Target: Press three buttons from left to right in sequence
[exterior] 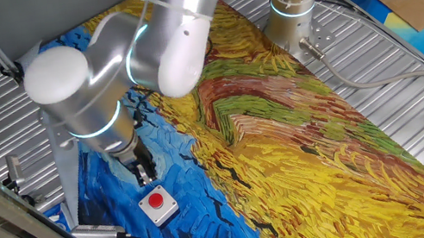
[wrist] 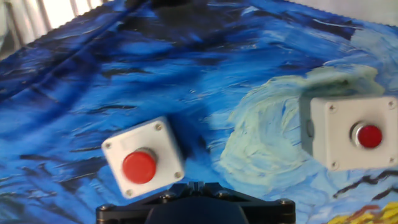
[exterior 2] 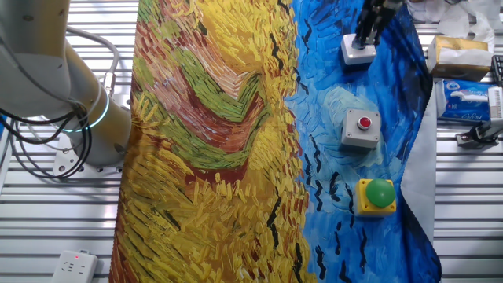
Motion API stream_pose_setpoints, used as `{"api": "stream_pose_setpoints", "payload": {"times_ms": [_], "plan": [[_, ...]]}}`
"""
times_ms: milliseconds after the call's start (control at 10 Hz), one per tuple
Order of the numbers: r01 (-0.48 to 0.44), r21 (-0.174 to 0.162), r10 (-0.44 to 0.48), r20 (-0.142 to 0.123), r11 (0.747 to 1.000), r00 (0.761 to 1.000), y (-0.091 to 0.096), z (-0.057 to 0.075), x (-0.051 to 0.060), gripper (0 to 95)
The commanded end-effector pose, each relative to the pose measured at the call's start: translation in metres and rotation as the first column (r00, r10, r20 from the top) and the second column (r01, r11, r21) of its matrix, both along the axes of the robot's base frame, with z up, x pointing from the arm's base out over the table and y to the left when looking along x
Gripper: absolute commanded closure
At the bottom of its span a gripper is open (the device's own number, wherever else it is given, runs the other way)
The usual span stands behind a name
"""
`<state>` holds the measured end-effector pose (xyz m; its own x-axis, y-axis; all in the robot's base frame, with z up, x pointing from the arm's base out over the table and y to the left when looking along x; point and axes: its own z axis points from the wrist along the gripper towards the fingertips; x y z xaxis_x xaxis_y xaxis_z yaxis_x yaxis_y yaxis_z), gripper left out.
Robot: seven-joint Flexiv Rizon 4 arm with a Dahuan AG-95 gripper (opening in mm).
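Note:
Three button boxes lie in a row on the blue part of the painted cloth. In the other fixed view they are the green cap on a yellow box [exterior 2: 376, 195], a red cap on a grey-white box [exterior 2: 362, 130], and a second grey-white box [exterior 2: 357, 52] whose cap is hidden under my gripper [exterior 2: 365, 35]. In one fixed view the gripper [exterior: 147, 176] hangs just behind that last box [exterior: 157, 204], and its red cap shows. The hand view shows this box [wrist: 142, 163] close by on the left and the middle box [wrist: 354, 134] on the right. The fingertips [wrist: 196, 185] meet with no gap.
The painted cloth [exterior 2: 220, 157] covers a ribbed metal table. Tissue packs [exterior 2: 465, 98] and a clamp [exterior 2: 479, 134] lie right of the cloth. The arm's base [exterior 2: 94, 130] and a power strip [exterior 2: 75, 266] are on the left. A flat silver device with a cable lies near the cloth's edge.

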<state>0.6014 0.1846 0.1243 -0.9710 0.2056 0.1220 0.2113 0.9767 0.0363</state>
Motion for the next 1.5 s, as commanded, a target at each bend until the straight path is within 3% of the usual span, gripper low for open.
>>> {"api": "stream_pose_setpoints", "payload": {"times_ms": [100,600,1000,1500], "plan": [[0.001,-0.001,-0.001,-0.001,1.000,1.000,0.002,-0.004,0.000,95.0],[-0.002,0.005,0.002,0.013,1.000,1.000,0.013,-0.010,-0.006,95.0],[-0.027,-0.003,0.027,-0.004,1.000,1.000,-0.012,-0.004,0.007,95.0],[-0.030,-0.016,0.030,-0.003,0.999,1.000,-0.012,-0.004,0.007,95.0]]}}
